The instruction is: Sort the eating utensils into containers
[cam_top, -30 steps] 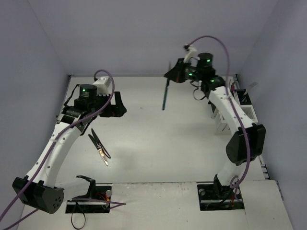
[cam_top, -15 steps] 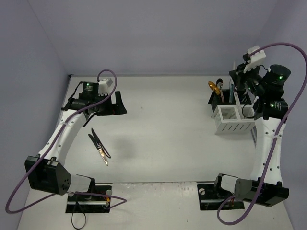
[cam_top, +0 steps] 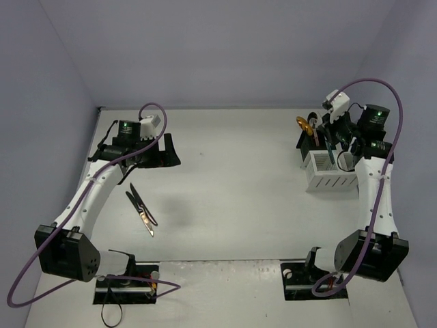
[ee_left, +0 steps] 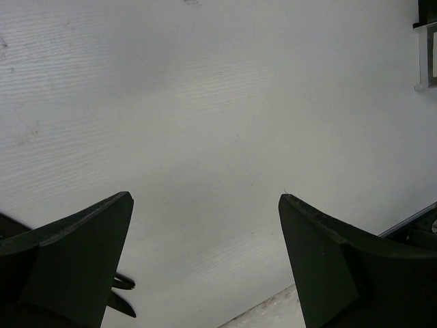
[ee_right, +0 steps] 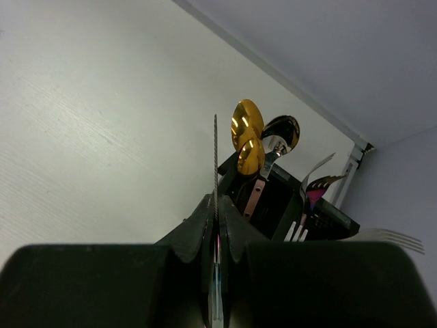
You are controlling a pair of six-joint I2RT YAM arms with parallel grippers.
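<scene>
— How many bins, and how much cutlery?
— Two bins stand joined at the right of the desk (cam_top: 232,195): a white bin (cam_top: 329,176) with slotted sides and a black bin (cam_top: 308,145) against it. The black bin holds two gold spoons (ee_right: 246,137), one dark shiny spoon (ee_right: 281,130) and forks (ee_right: 317,179), at least two, one showing pink. Two dark pieces (cam_top: 141,210) lie side by side on the desk by the left arm (cam_top: 89,195).
— And the claws?
— The right claw (ee_right: 217,205) is clenched on one knife (ee_right: 215,154), whose thin blade sticks out past the fingertips, edge-on. From above, the knife slants down over the white bin; whether its tip is inside cannot be told. The left claw (ee_left: 205,205) is spread wide, gripping nothing, with bare desk beneath.
— And the arms?
— The right arm (cam_top: 372,191) stands up from its base, wrist bent over the bins. The left arm stretches to the far left of the desk, its claw well apart from the two pieces
</scene>
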